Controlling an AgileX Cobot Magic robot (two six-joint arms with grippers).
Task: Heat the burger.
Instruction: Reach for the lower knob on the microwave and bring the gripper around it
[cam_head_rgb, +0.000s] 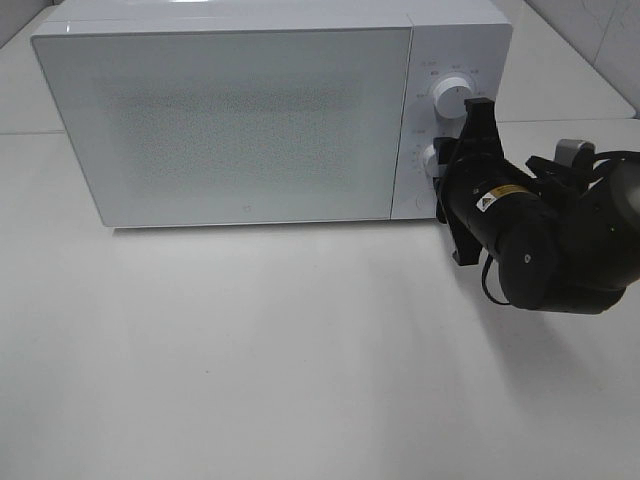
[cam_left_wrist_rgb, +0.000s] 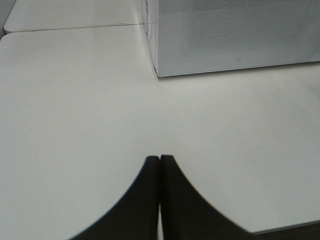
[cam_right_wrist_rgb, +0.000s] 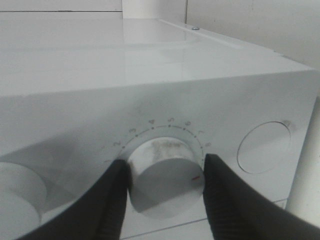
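Observation:
The burger is hidden; the white microwave stands at the back of the table with its frosted door closed. My right gripper reaches in from the right to the control panel and is shut on the lower knob. One black finger presses each side of that knob. The knob's red mark sits near the high end of the number scale. In the left wrist view, my left gripper is shut with nothing in it, over the bare table beside the microwave's corner.
An upper knob sits above the held one, and a round door button lies on the other side of it. The white table stretches in front of the microwave. The right arm's black body hangs over the table's right part.

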